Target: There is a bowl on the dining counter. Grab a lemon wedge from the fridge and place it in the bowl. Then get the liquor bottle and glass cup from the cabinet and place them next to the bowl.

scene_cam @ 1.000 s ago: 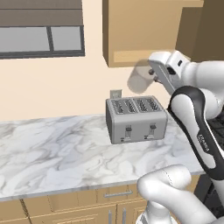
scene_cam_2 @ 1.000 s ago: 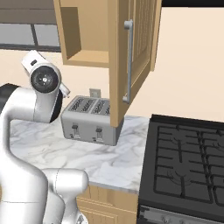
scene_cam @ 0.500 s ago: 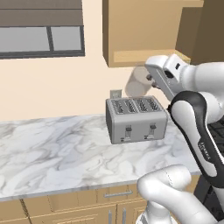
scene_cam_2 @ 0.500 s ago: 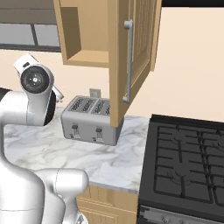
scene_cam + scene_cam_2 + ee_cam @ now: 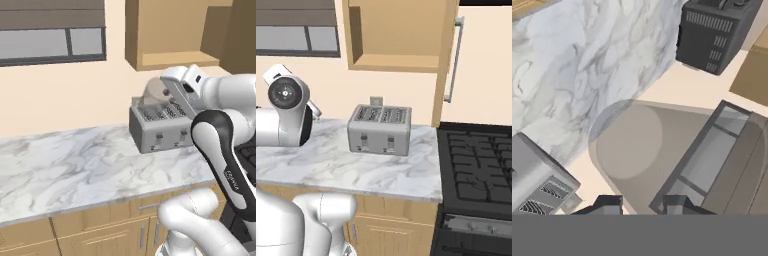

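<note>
My gripper (image 5: 167,94) is shut on the glass cup (image 5: 151,93), a translucent grey tumbler held tilted above the back of the toaster. In the hand view the glass cup (image 5: 662,155) stretches away from the two dark fingertips (image 5: 605,204), its round base towards the marbled counter. The cabinet (image 5: 172,35) is light tan wood and hangs on the wall above and right of the cup. In the right base view the cabinet (image 5: 396,37) has its door (image 5: 448,60) swung open, with a bare shelf showing inside.
A silver four-slot toaster (image 5: 160,131) (image 5: 380,130) stands on a white-grey marbled counter (image 5: 65,165) just under the cup. A black stove (image 5: 476,165) lies right of the counter. A grey-paned window with a dark frame is at upper left. A dark boxy appliance (image 5: 717,30) stands further along the counter.
The hand has carried the cup left and slightly down, away from the cabinet. The whole scene has slid a little to the right in both base views, so the camera has moved.
</note>
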Motion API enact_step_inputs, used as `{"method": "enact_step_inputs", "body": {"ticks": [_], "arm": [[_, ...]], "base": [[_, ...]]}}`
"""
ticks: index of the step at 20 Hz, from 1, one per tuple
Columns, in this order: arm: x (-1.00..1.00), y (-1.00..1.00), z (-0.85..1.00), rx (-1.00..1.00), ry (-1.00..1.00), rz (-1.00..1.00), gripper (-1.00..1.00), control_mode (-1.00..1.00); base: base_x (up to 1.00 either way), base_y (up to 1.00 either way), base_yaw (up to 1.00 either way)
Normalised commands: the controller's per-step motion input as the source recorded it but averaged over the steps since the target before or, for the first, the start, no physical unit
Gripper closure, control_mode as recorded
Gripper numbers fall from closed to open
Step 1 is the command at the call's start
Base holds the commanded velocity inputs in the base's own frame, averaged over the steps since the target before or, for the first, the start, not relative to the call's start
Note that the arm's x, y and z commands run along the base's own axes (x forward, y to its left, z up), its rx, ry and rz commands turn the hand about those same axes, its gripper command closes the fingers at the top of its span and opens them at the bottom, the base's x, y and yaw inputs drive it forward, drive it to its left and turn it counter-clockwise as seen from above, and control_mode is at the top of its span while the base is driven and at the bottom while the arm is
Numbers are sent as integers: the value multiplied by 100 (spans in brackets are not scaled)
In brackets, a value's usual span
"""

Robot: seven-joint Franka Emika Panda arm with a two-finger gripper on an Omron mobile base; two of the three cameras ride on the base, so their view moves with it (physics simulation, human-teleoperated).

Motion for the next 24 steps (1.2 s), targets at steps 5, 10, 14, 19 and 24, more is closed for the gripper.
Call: {"method": "enact_step_inputs", "body": {"ticks": [5,10,14,19,24], "arm": [[0,0,0,0,0,0,100,100],[0,0,0,0,0,0,100,100],[0,0,0,0,0,0,100,100],[0,0,0,0,0,0,100,100],[0,0,0,0,0,0,100,100]], "base": [[-69,54,-56],[-74,41,-66],[-74,38,-68],[-79,35,-68],[-76,24,-72]]}}
